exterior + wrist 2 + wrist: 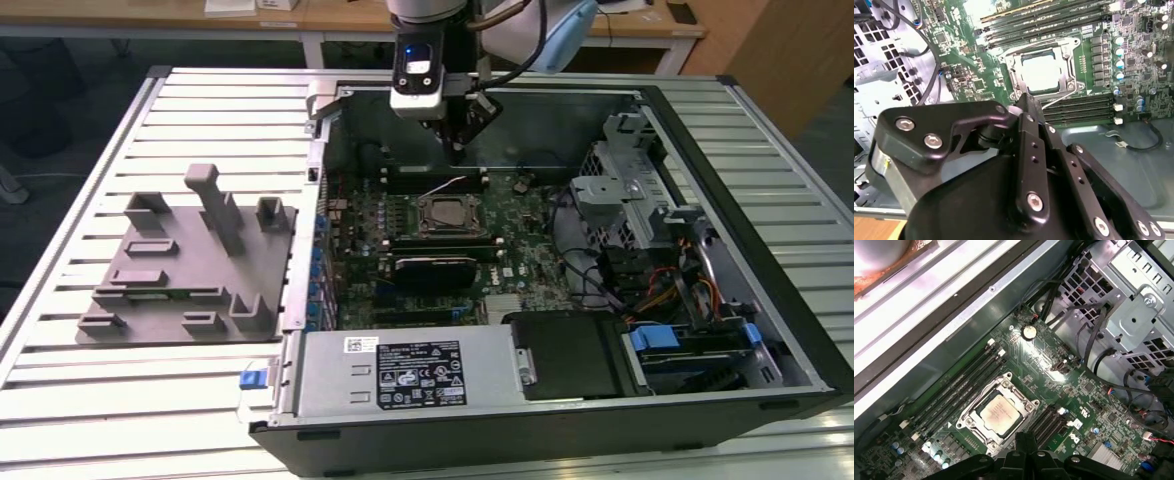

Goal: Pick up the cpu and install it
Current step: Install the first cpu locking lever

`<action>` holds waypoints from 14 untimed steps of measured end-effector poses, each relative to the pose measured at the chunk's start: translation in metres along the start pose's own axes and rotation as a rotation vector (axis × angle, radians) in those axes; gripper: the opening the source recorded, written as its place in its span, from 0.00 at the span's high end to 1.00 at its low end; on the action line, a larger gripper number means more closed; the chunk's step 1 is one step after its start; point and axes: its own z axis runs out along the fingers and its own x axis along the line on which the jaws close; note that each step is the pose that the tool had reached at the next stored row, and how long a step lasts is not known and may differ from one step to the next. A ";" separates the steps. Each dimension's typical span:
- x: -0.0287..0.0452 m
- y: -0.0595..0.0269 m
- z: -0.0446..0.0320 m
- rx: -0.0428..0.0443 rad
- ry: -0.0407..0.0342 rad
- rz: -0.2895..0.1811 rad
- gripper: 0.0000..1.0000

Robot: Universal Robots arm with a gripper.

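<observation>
— Where is the chip right now?

— I see the cpu (445, 213) lying flat in its socket on the green board (527, 235), inside the open computer case (561, 425). In the first wrist view its pale metal top faces up, with the socket's metal frame (968, 422) around it and dark memory slots (954, 390) running just beside the frame.

— And your gripper?

— My gripper (461, 140) hangs above the far part of the case, a little beyond the chip and clear of it. In both wrist views the fingers (1026, 107) meet at their tips, pressed together with nothing between them.

— What else is on the table?

— A grey tray (174, 270) with raised blocks lies on the slatted table (80, 400), just beside the case on the exterior view's left.
</observation>
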 end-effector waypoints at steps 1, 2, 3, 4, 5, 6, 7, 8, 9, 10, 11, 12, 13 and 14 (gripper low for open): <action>0.0000 0.0000 0.0000 0.0000 0.0000 0.000 0.89; 0.0000 0.0000 0.0001 0.0001 0.0000 0.000 0.89; 0.0001 -0.0001 0.0007 -0.0006 0.0005 0.000 0.89; 0.0001 -0.0002 0.0016 -0.0018 0.0020 0.000 0.89; 0.0003 -0.0005 0.0028 -0.0033 0.0042 0.001 0.89; 0.0005 -0.0008 0.0041 -0.0044 0.0060 0.002 0.89; 0.0006 -0.0010 0.0054 -0.0055 0.0076 0.002 0.89; 0.0007 -0.0011 0.0066 -0.0071 0.0099 0.003 0.89; 0.0007 -0.0012 0.0075 -0.0095 0.0133 0.004 0.89; 0.0007 -0.0013 0.0080 -0.0137 0.0192 0.005 0.89; 0.0007 -0.0015 0.0085 -0.0201 0.0270 0.007 0.89; 0.0007 -0.0016 0.0090 -0.0254 0.0339 0.009 0.89; 0.0006 -0.0018 0.0095 -0.0298 0.0398 0.011 0.89; 0.0006 -0.0020 0.0101 -0.0328 0.0441 0.012 0.89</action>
